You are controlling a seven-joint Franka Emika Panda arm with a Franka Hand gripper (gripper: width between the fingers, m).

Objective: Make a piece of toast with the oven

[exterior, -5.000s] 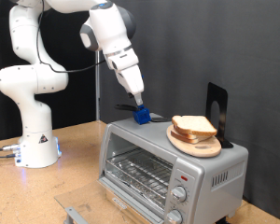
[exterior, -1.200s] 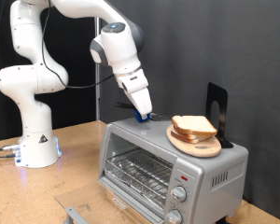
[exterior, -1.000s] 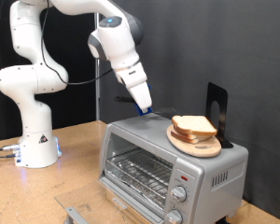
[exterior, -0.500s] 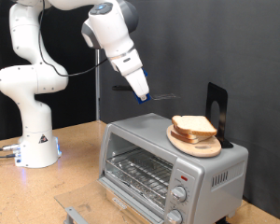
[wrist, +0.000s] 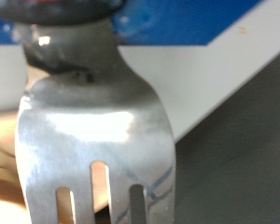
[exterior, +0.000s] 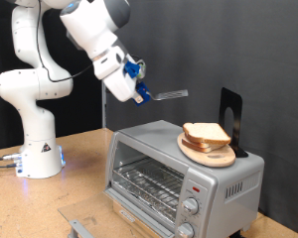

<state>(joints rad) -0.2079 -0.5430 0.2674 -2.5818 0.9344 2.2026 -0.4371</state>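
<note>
In the exterior view the gripper (exterior: 136,87) is raised well above the oven (exterior: 184,171), towards the exterior view's left of it, and is clenched on the dark handle of a slotted spatula. The spatula's long axis runs nearly level, with its metal end pointing towards the exterior view's right, over the oven's top but well clear of it. The wrist view is filled by the spatula's metal head (wrist: 93,131), its slots running down to the edge of the picture, with the dark handle behind it. The oven sits on the wooden table (exterior: 79,159) with its glass door open, the wire rack visible inside, and two round knobs at its lower right corner. On the oven's top, near the exterior view's right end, a round wooden plate (exterior: 207,153) carries stacked bread slices (exterior: 205,136), with a dark stand (exterior: 231,117) just behind them. The single slice of toast cannot be told apart from that stack.
</note>
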